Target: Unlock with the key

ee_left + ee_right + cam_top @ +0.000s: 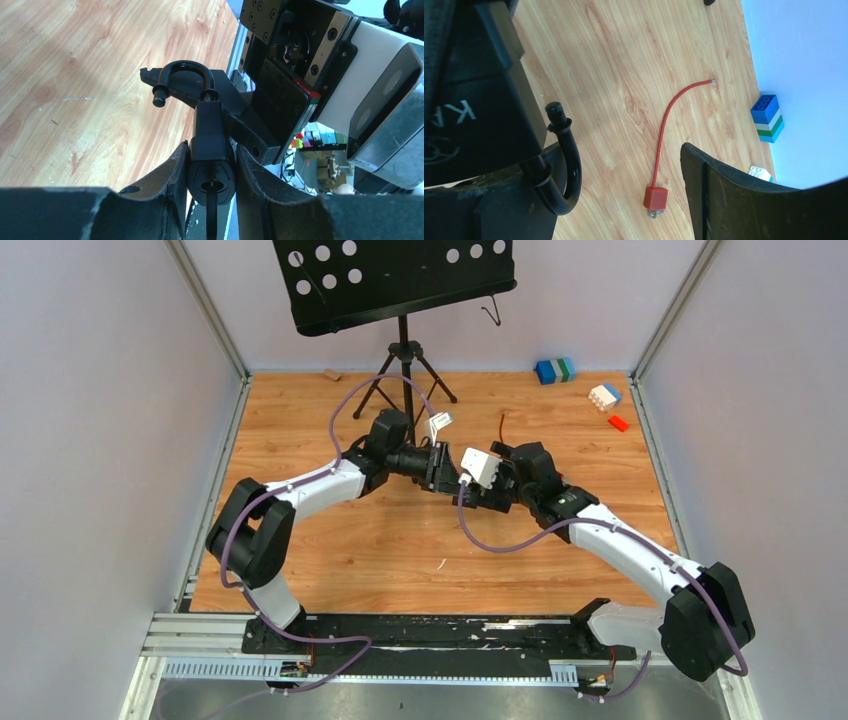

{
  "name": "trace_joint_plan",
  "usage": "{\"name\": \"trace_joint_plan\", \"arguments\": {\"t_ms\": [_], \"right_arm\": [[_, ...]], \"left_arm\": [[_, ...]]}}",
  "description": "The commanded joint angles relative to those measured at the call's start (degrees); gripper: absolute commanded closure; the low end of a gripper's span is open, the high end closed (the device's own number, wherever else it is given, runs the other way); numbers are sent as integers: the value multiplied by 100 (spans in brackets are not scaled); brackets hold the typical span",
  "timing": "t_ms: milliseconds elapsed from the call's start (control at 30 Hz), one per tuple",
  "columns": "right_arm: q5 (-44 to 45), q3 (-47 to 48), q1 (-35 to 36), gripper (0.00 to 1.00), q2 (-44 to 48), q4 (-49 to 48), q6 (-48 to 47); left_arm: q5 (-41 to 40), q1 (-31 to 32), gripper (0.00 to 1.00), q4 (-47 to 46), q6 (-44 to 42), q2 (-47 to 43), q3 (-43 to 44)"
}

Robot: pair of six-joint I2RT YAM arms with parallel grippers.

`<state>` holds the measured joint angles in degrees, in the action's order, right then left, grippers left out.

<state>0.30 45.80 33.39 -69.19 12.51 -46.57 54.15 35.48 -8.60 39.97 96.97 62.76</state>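
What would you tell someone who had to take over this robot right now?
Left gripper: shut on the black padlock, which it holds up off the table.
Right gripper: open and holding nothing, right beside the shackle.
Done: the shackle looks swung open, with one end free of the lock body.
Unclear: a thin dark piece sticks out of the keyhole. It is probably the key, but I cannot confirm that.
Also there: a red cord with a small red block lies on the table.
Left: confirm the lock is really open, then draw the right arm back.
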Motion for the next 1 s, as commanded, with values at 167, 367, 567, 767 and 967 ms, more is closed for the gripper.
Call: {"name": "trace_joint_plan", "arguments": {"t_ms": [167, 367, 567, 767, 967], "right_arm": [[-870, 13, -265, 19, 596, 469, -177], [-969, -218, -343, 18, 1071, 939, -311], [-935, -318, -540, 18, 1274, 1056, -275], [-991, -385, -663, 18, 1322, 1087, -265], [-1060, -405, -695, 18, 1224, 1038, -206]], "left_arm": [[266, -158, 100, 449, -843, 408, 486], [8, -184, 100, 833, -1948, 1000, 869], [-168, -186, 100, 674, -2372, 1524, 1018], [-221, -189, 100, 378, -2311, 1550, 629], [-199, -188, 100, 138, -2055, 1379, -63]]}}
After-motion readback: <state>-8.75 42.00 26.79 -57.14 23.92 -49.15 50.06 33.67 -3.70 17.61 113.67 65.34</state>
